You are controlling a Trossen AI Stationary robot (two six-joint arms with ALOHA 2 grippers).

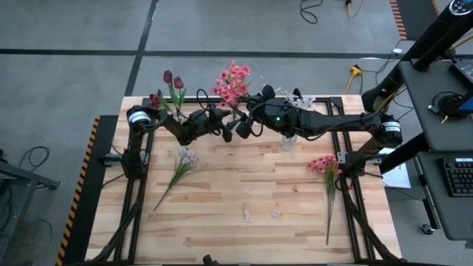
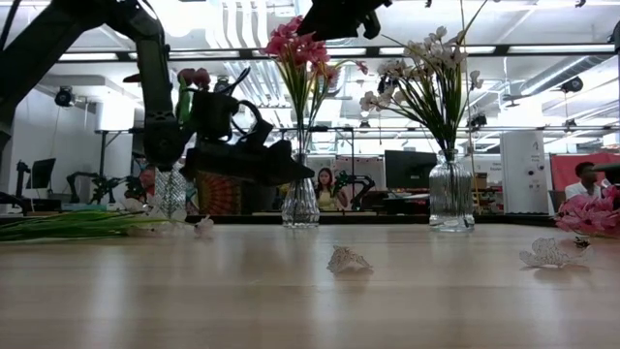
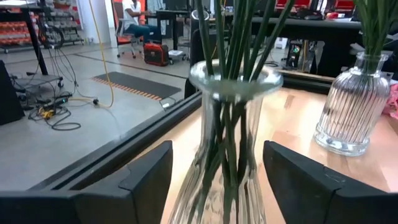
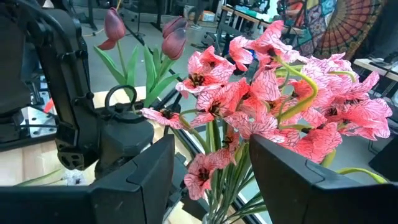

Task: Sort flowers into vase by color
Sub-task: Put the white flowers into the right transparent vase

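A clear ribbed vase (image 3: pixel 221 155) holds green stems topped by pink blooms (image 4: pixel 267 93) at the far middle of the table. My left gripper (image 3: pixel 217 180) is open and level, one finger on each side of this vase, with a gap at the neck. My right gripper (image 4: pixel 211 180) is open, high up at the pink blooms, nothing between its fingers. Dark red tulips (image 1: pixel 174 83) stand in a vase (image 2: pixel 170 194) at far left. White sprays (image 2: pixel 431 68) stand in a third vase (image 2: pixel 450 194). A white-lavender spray (image 1: pixel 181 166) and a pink flower (image 1: pixel 327 174) lie on the table.
Two fallen petals (image 2: pixel 349 260) (image 2: pixel 547 254) lie on the near middle of the wooden table (image 1: pixel 244 236). The three vases stand in a row along the far edge. Black frame bars run down both sides. People sit in the room behind.
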